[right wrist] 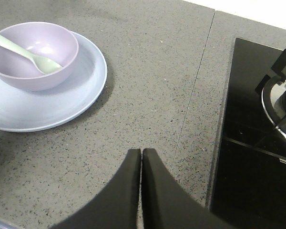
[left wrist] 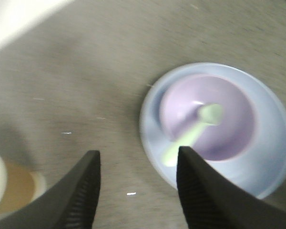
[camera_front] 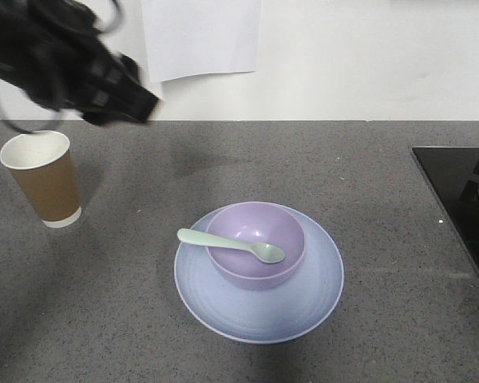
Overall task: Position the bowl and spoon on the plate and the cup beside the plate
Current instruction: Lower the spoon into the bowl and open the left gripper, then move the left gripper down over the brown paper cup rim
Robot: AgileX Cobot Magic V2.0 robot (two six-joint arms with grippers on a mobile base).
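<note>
The lavender bowl (camera_front: 257, 240) sits on the pale blue plate (camera_front: 303, 299) near the counter's middle. A mint-green spoon (camera_front: 227, 243) lies across the bowl, head inside, handle sticking out to the left. The brown paper cup (camera_front: 43, 179) stands upright at the far left, apart from the plate. My left gripper (left wrist: 138, 160) hangs open and empty above the counter, between the cup (left wrist: 7, 188) and the plate (left wrist: 271, 157). My right gripper (right wrist: 141, 151) is shut on nothing, over bare counter right of the plate (right wrist: 81, 83). The left arm (camera_front: 72, 68) looms blurred above the cup.
A black hob (camera_front: 463, 191) with a burner (right wrist: 281, 102) fills the right edge of the grey counter (camera_front: 383, 175). A white sheet of paper (camera_front: 199, 36) hangs on the back wall.
</note>
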